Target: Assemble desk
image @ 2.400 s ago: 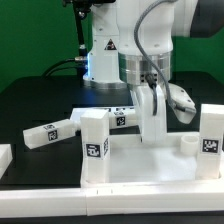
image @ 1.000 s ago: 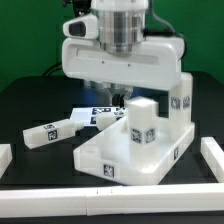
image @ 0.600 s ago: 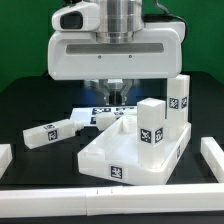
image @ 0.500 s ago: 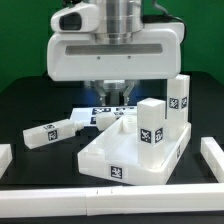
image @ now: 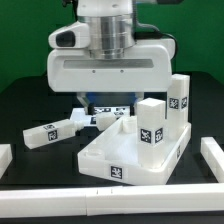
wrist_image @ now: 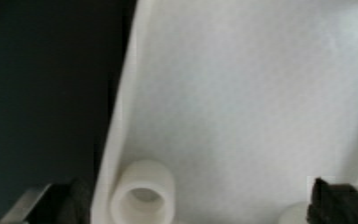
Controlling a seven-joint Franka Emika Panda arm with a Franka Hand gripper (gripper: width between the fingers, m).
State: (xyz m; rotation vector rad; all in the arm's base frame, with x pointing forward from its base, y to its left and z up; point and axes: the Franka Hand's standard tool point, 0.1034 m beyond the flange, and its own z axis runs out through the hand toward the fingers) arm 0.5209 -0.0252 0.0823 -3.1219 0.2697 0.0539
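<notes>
Since the legs go in from above, the desk top (image: 112, 148) lies underside up on the black table (image: 30, 100), rim and sockets facing the arm (image: 108, 30)

Two legs stand upright in it on the exterior view's right, nearer leg (image: 150, 122) and farther leg (image: 180, 100), so judged about half done

Gripper (wrist_image: 197, 200) sits low over the top, jaws spread wide: in the wrist view one finger is at each edge of the picture, with a dark gap between one of them and the top's edge. Nothing is clamped

An empty round socket (wrist_image: 144, 198) shows right under the gripper, so this looks like the corner due a leg next. Which corner it is cannot be told from the wrist view

A loose leg (image: 50, 133) lies on its side on the exterior view's left, apart from the top. What looks like another leg (image: 108, 119) lies just behind the top, partly hidden by its rim. Both are in the open, likely for easy pickup

The front border bar (image: 110, 195) runs near the top's closest corner, probably something to brace against

Next move, as a guess: lift clear, fetch a loose leg, stand it upright. Mind the wide jaws near the standing legs
</notes>
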